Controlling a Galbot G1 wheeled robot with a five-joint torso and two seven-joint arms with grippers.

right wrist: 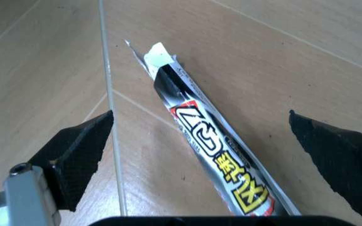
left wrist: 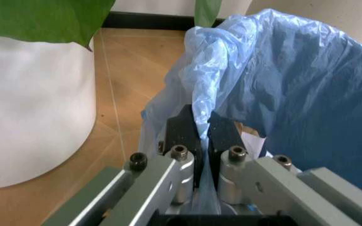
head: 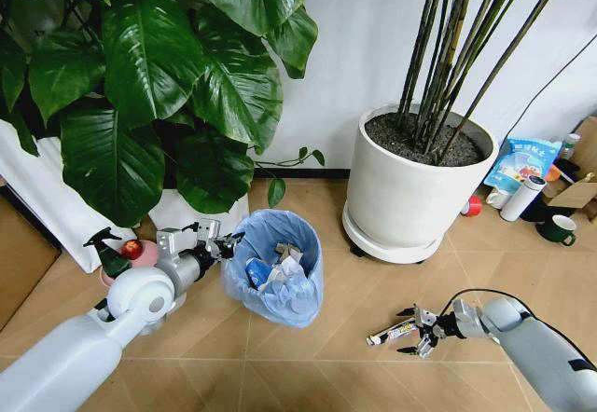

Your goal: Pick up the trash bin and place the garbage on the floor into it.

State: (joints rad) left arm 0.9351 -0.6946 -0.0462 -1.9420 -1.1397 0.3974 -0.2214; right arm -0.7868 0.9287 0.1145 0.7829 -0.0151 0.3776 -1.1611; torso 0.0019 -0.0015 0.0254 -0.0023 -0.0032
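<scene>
The left gripper (left wrist: 201, 134) pinches the blue-bagged trash bin (head: 276, 267) rim, left of the white plant pot (head: 410, 184), while the right gripper (head: 417, 330), fingers spread, straddles a black-and-white tube (right wrist: 216, 153) lying on the floor (head: 317, 356) below that pot.

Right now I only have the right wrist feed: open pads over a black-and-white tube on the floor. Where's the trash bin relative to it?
Observer: In the head view the trash bin stands on the floor toward the robot's left of the tube, apart from it.
Operator: Is the left arm holding it?
Observer: Yes. The left gripper is shut on the bin's light-blue bag at the rim.
Operator: Anything already inside?
Observer: Several pieces of litter lie in the bag.
Operator: Right gripper clear of the big pot?
Observer: The right gripper hovers at the tube, well in front of the white plant pot, not touching it.
</scene>
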